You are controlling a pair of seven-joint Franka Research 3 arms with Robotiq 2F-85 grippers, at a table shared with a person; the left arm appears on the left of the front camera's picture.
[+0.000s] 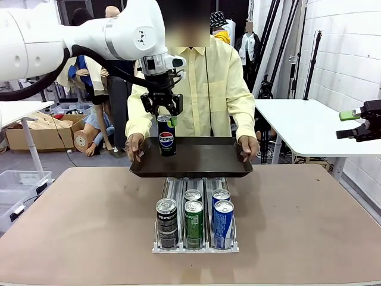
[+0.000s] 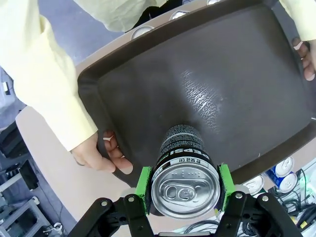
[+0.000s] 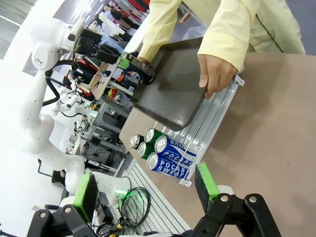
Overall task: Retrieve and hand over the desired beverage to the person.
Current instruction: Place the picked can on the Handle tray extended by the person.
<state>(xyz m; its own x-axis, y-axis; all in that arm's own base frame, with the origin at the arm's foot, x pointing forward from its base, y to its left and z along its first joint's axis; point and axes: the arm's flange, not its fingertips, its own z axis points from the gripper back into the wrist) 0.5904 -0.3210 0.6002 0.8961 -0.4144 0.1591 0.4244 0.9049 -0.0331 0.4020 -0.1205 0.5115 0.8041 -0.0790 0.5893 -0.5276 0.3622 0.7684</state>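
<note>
In the front view, the left claw (image 1: 165, 114) is clamped on the top of a black Pepsi can (image 1: 166, 139), holding it upright over the near-left part of a dark tray (image 1: 205, 158). The person (image 1: 209, 77) holds that tray at both ends above the far edge of the desk (image 1: 309, 220). A rack (image 1: 196, 248) of other cans sits just below the tray. At the picture's right edge the right claw (image 1: 351, 124) hangs with its jaws wide apart and nothing between them.

From the left wrist we look down on the can (image 2: 183, 148), its lid pinched between the green pads (image 2: 143, 185). Its base is over the tray (image 2: 222, 74) near the edge by the person's hand (image 2: 96, 154). We cannot tell whether it touches.

The right wrist view shows the right claw (image 3: 148, 190) spread wide and empty, well apart from the tray (image 3: 170, 96).
</note>
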